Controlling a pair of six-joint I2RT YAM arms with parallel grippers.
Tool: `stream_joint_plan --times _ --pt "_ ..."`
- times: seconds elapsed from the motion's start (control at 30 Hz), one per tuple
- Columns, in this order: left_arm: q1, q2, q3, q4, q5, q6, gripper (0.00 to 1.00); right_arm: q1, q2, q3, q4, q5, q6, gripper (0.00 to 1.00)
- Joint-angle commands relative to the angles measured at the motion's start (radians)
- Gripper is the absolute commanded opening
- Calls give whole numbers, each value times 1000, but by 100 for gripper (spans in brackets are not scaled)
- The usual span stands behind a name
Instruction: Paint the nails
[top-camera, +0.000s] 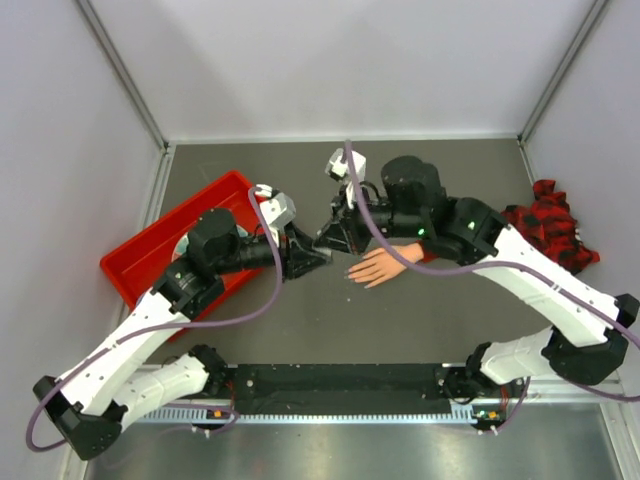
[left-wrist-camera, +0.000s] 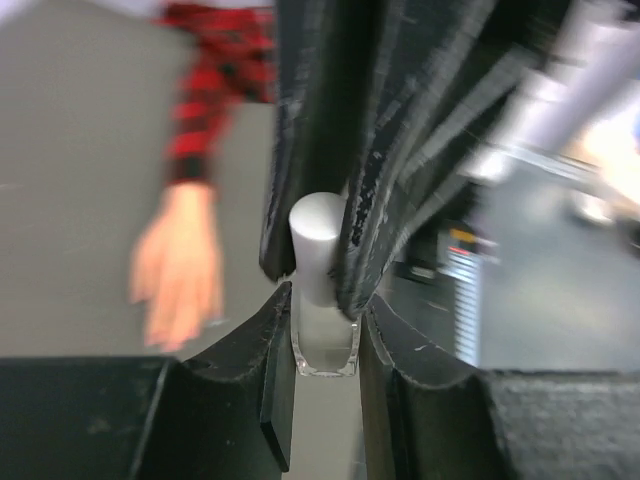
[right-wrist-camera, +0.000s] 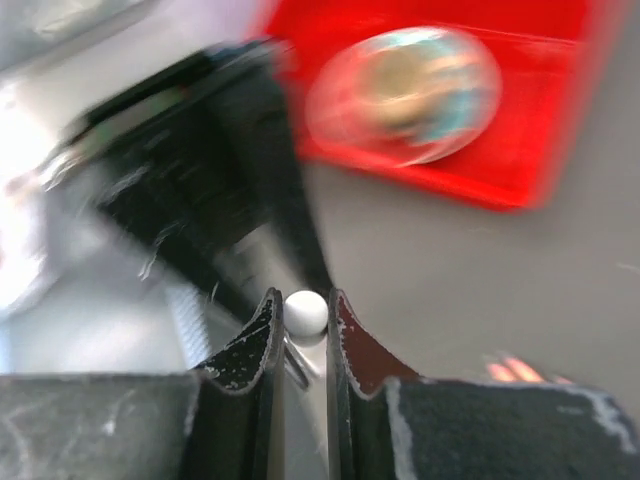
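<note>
At the left edge of the dark grey counter (top-camera: 300, 330) you have a shallow red plastic tray (top-camera: 150, 250), set at an angle. A round, pale object (right-wrist-camera: 405, 95) lies in it, too blurred to name.

Just right of the tray, your left claw (left-wrist-camera: 325, 335) is clamped narrow on the body of a small clear bottle (left-wrist-camera: 325, 345), one finger on each side of it. It holds the bottle above the middle of the counter.

Your right claw (right-wrist-camera: 305, 308) meets it from the other side. Its jaws are drawn in tight on the bottle's white cylindrical cap (right-wrist-camera: 306, 312), which sits pinched between the two black fingertips. The two claws are nose to nose in the top view, with only the bottle and its cap between them.

Right of the claws, near the middle of the counter, the peach skin-coloured fake hand (top-camera: 382, 264) lies flat, apart from both claws. Its fingers point toward the left claw. The nails (top-camera: 357, 272) are at those fingertips and too small to make out. The red-and-black plaid sleeve (top-camera: 548, 228) runs from under the right arm to the right edge, where it bunches up.
</note>
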Motion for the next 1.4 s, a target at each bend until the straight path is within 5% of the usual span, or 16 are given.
stream_joint_plan --times 0.0,0.07,0.23,0.47,0.57,0.7,0.87,1.2,1.37 --pt "0 -23 -7 152 -694 57 0 172 8 -38 13 858 258 0" --pt "0 0 -10 201 -738 87 0 206 69 -17 -47 1064 368 0" --pt "0 77 2 280 -665 76 0 210 136 80 -91 1017 421 0" --pt "0 61 14 67 -245 167 0 103 42 82 -39 687 221 63" --pt "2 -1 -3 2 -69 173 0 22 -35 37 -13 377 100 71" --pt "3 -19 23 -65 156 202 0 -17 -109 -7 -42 9 -40 67" --pt "3 23 40 -1 427 135 0 -30 -115 -50 -16 -197 -94 52" --pt "3 49 42 77 431 69 0 -30 -66 -49 -5 -357 -84 51" --pt "5 54 43 73 406 69 0 -32 -61 -55 21 -333 -57 22"
